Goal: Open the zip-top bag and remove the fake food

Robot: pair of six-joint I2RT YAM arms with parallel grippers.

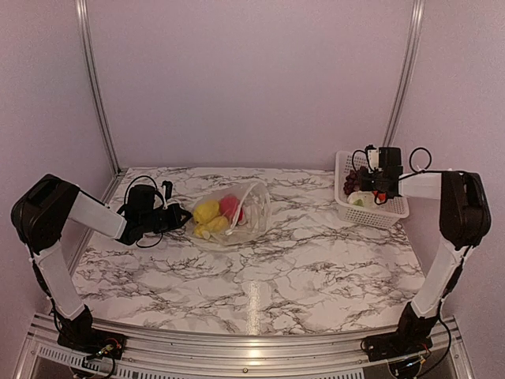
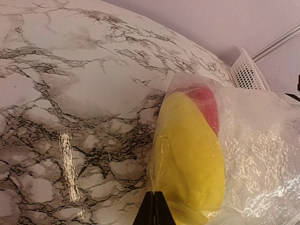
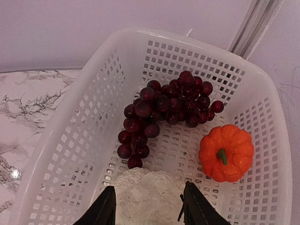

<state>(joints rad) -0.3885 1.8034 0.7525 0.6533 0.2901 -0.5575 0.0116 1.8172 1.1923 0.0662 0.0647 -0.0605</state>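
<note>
The clear zip-top bag (image 1: 251, 212) lies on the marble table left of centre, with yellow pieces (image 1: 207, 212) and a red piece (image 1: 230, 207) inside. My left gripper (image 1: 180, 215) is at the bag's left edge. In the left wrist view its jaws (image 2: 154, 208) are shut on a fold of the bag (image 2: 262, 150), right by the yellow piece (image 2: 190, 150). My right gripper (image 3: 147, 206) is open over the white basket (image 3: 70, 117), its fingers on either side of the cream-white lumpy piece (image 3: 147, 194). Dark purple grapes (image 3: 164, 112) lie in the basket.
The white lattice basket (image 1: 394, 213) stands at the back right of the table, and its corner shows in the left wrist view (image 2: 247, 72). An orange toy pumpkin (image 3: 226, 152) lies in it beside the grapes. Purple walls with metal rails enclose the table.
</note>
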